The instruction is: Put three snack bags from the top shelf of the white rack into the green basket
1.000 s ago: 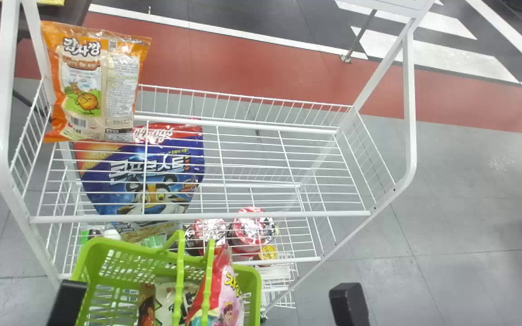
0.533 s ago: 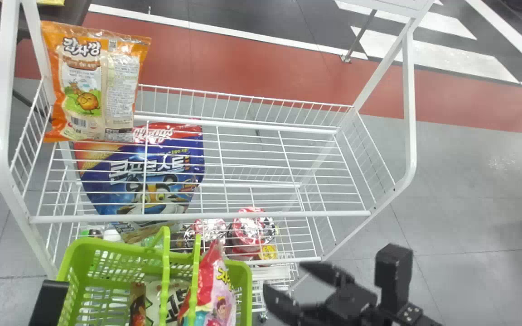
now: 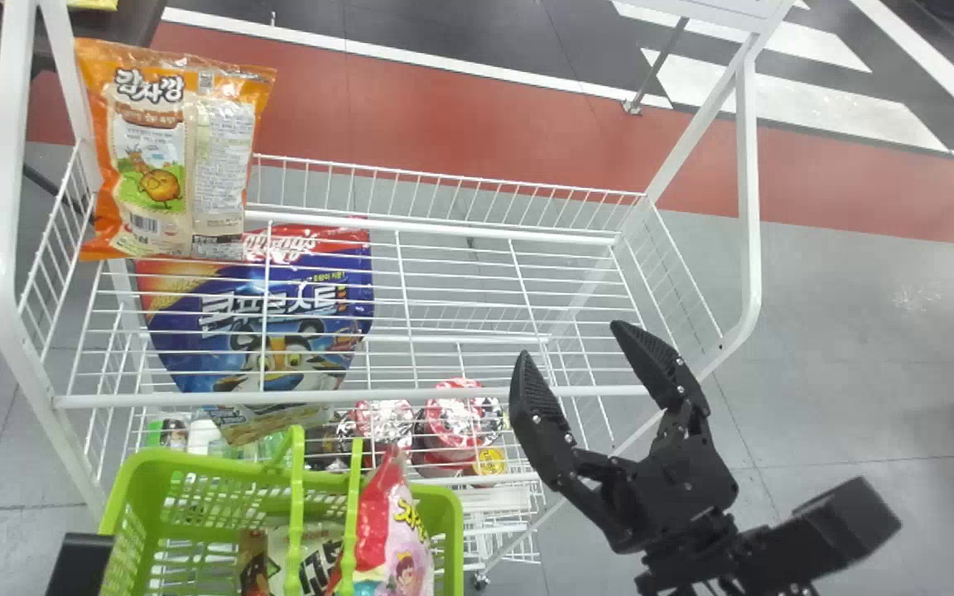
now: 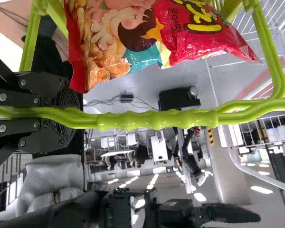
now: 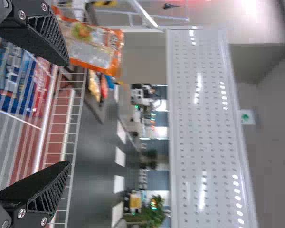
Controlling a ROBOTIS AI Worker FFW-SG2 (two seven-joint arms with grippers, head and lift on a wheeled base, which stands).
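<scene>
Red-and-grey floor point(image 3: 444, 116) lies beyond the rack point(image 3: 7, 149), the right claw point(image 3: 574, 341) gaping wide near it, the left claw point(image 3: 79, 564) clamped on the basket handle point(image 4: 156, 120).

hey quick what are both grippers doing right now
Left gripper: closed on the green basket's handle.
Right gripper: open, nothing between its fingers.

It looks like a small shop display inside a large open workspace or lab. A snack bag point(image 3: 171, 157) and lidded cups point(image 3: 460, 418) sit on a white wire rack point(image 3: 411, 395) near a green basket point(image 3: 450, 521); farther off, a table point(image 4: 118, 153) stands among equipment and rows of ceiling lights point(image 4: 261, 189).
</scene>
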